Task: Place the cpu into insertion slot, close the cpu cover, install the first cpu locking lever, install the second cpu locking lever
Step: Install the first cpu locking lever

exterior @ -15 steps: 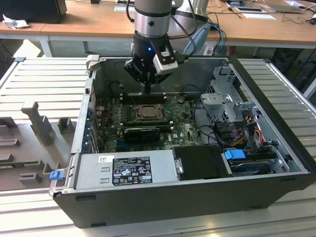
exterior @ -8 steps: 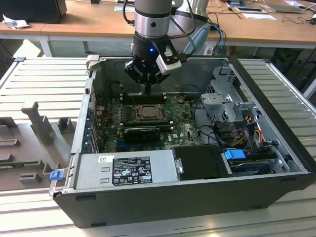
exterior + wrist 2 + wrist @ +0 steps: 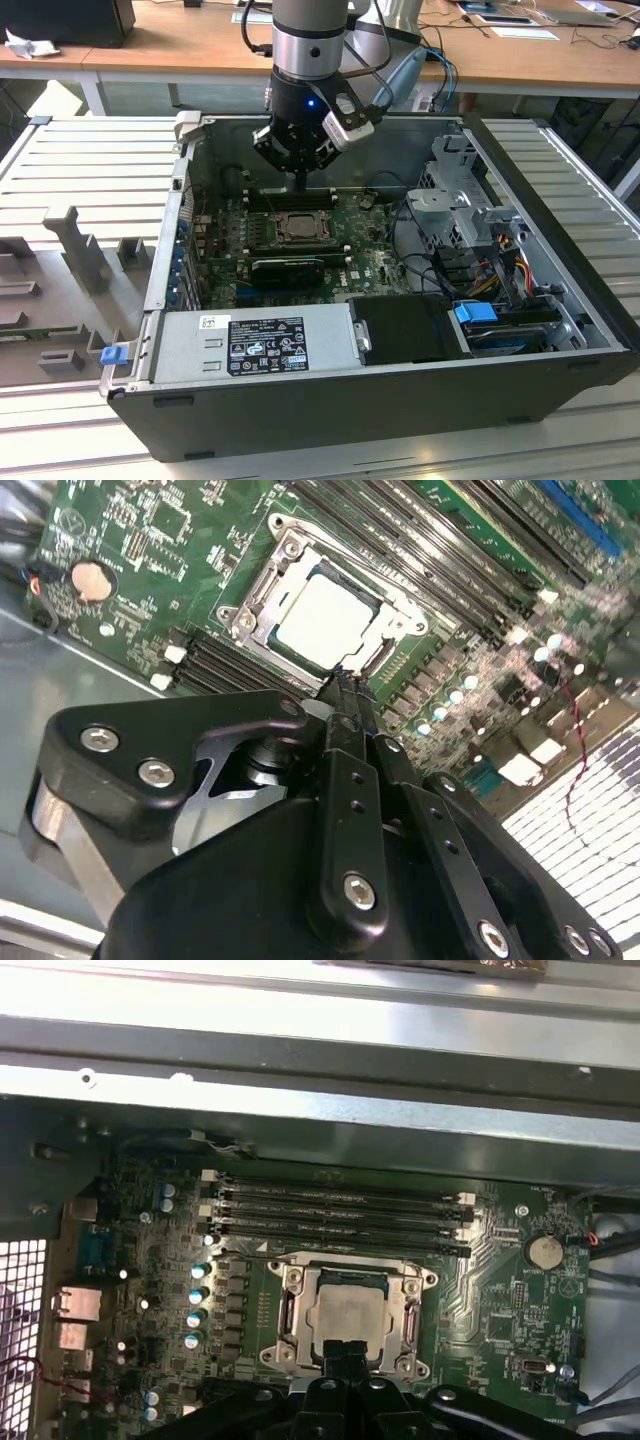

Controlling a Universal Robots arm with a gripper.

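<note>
cpu (image 3: pixel 325 620) is seated in insertion slot (image 3: pixel 340 575), cpu cover (image 3: pixel 400 630) is lowered, locking is judged left, fingers (image 3: pixel 345 705) are held together.

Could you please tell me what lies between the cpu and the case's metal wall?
In the first wrist view, parallel long black memory slots lie on the green board between the cpu and the case's metal wall.
</note>
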